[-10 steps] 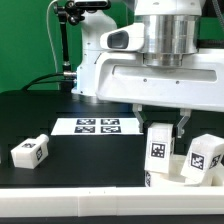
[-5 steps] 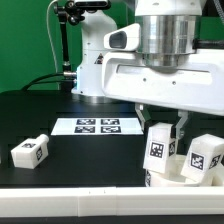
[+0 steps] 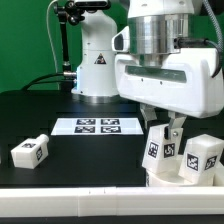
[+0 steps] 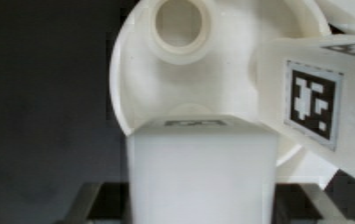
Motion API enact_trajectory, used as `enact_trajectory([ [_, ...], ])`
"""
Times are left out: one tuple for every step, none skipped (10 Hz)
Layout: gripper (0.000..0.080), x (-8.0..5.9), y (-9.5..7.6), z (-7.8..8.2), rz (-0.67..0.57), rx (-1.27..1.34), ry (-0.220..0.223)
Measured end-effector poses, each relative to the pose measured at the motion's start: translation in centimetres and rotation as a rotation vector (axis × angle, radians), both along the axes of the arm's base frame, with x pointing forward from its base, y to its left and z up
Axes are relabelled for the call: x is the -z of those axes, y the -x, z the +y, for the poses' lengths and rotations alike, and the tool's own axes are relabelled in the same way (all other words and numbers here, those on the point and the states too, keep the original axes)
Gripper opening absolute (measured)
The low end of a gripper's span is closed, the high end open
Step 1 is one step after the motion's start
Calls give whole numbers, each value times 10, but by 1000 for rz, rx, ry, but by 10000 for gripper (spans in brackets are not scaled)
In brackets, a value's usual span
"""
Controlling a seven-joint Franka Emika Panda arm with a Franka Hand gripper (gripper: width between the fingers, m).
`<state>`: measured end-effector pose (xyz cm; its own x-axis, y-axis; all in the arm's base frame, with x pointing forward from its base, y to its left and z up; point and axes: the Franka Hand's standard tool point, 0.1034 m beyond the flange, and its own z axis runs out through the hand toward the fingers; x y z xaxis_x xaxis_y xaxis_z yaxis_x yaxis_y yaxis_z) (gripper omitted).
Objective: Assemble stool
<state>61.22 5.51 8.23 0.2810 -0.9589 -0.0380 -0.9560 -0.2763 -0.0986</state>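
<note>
Pincer point(image 3: 163, 137) pinching one leg point(image 3: 157, 153) on seat point(image 3: 166, 181), second leg point(image 3: 203, 158) beside, third leg point(image 3: 31, 150) well apart

The seat point(image 4: 192, 95) and the leg point(image 4: 200, 170) are showing smooth, matt white plastic. The table point(image 3: 90, 165) is presenting a matt black surface, while the arm shell point(image 3: 170, 85) is reflecting light as glossy white plastic.

Gripper point(image 3: 167, 131) clasping tagged leg point(image 3: 157, 158) (slightly tilted), another leg point(image 3: 31, 151) lying well apart

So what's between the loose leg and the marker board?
Nothing; the exterior view shows only bare table between the loose leg and the marker board.
</note>
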Motion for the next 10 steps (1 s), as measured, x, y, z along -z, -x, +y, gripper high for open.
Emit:
enact_trajectory([
  [337,0,-1,-1,-10,118,-28],
  [337,0,-1,-1,-18,206,-51],
  [337,0,-2,0,-20,290,-70],
  [337,0,-2,1,-22,353,-87],
  [337,0,-3,2,-20,441,-106],
  [337,0,-3,3,-19,470,-111],
  [337,0,-3,5,-14,569,-132],
  [337,0,-3,6,-6,643,-144],
  [337,0,-3,6,-1,687,-150],
  [337,0,-3,6,2,717,-156],
])
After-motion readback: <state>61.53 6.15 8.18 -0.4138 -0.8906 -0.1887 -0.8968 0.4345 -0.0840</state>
